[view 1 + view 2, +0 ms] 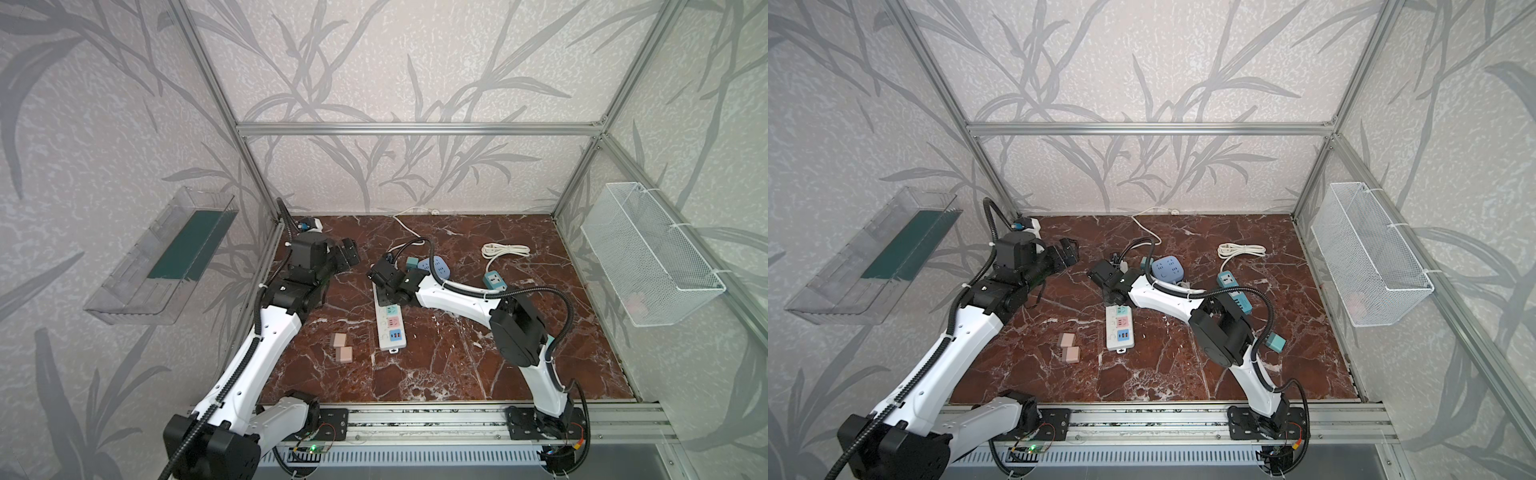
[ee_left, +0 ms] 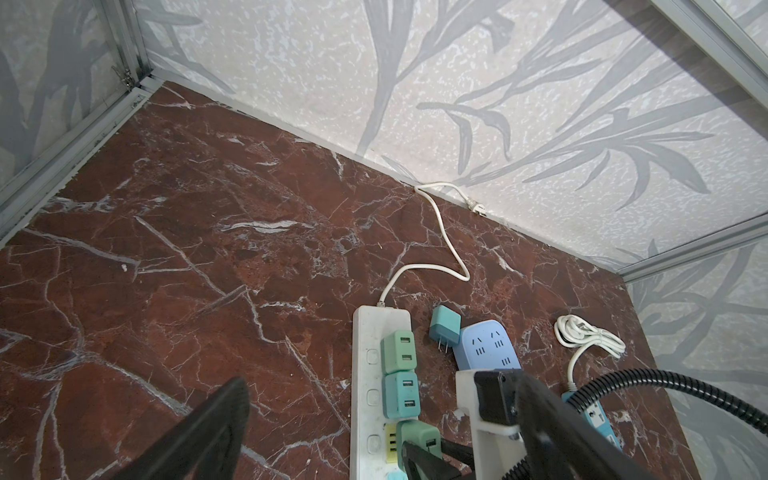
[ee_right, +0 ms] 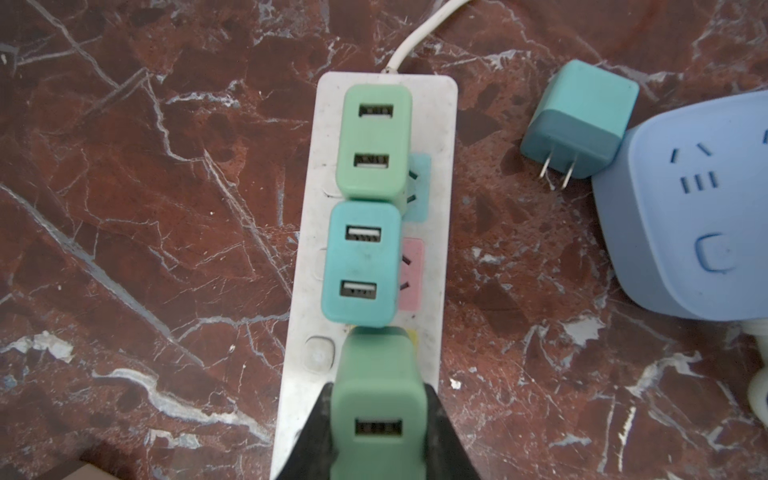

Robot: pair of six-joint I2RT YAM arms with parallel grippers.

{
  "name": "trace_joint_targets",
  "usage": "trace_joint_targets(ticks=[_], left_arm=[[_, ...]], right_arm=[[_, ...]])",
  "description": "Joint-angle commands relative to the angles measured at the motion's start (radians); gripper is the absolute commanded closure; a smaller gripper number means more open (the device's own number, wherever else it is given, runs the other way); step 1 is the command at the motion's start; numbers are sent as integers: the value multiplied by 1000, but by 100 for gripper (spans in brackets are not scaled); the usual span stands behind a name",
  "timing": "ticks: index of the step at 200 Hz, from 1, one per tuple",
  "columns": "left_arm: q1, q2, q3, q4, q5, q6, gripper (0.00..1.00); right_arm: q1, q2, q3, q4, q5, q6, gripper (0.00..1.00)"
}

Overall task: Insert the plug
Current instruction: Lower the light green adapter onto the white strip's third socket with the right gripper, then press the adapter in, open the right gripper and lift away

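Your counter (image 1: 436, 365) is dark red marble with white veins. A white power strip (image 1: 390, 322) lies flat near its middle, and its cord (image 2: 449, 232) runs to the back wall. Left of the strip's near end you have two pink plug cubes (image 1: 339, 340), just beside each other. Right of its far end, a loose teal plug (image 3: 579, 118) lies on its side against a blue socket block (image 3: 685, 208). Further right lie a teal strip (image 1: 495, 282) and its coiled white cable (image 1: 505, 250).
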State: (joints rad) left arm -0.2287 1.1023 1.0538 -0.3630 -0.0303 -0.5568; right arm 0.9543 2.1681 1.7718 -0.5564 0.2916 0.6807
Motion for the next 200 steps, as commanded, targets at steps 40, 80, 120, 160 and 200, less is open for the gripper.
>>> trace_joint_targets(ticks=[40, 80, 120, 160, 200], left_arm=[[13, -17, -11, 13, 22, -25, 1], [17, -19, -12, 20, 40, -30, 2], [20, -16, -15, 25, 58, -37, 2], [22, -17, -16, 27, 60, -36, 3], [25, -15, -18, 30, 64, -37, 3]], right_arm=[[-5, 39, 37, -89, -75, 47, 100], [-5, 30, 29, -134, -43, 53, 100], [-5, 65, 74, -161, -34, 65, 100], [-3, 144, 139, -226, -11, 74, 100], [-4, 199, 130, -243, -24, 69, 100]])
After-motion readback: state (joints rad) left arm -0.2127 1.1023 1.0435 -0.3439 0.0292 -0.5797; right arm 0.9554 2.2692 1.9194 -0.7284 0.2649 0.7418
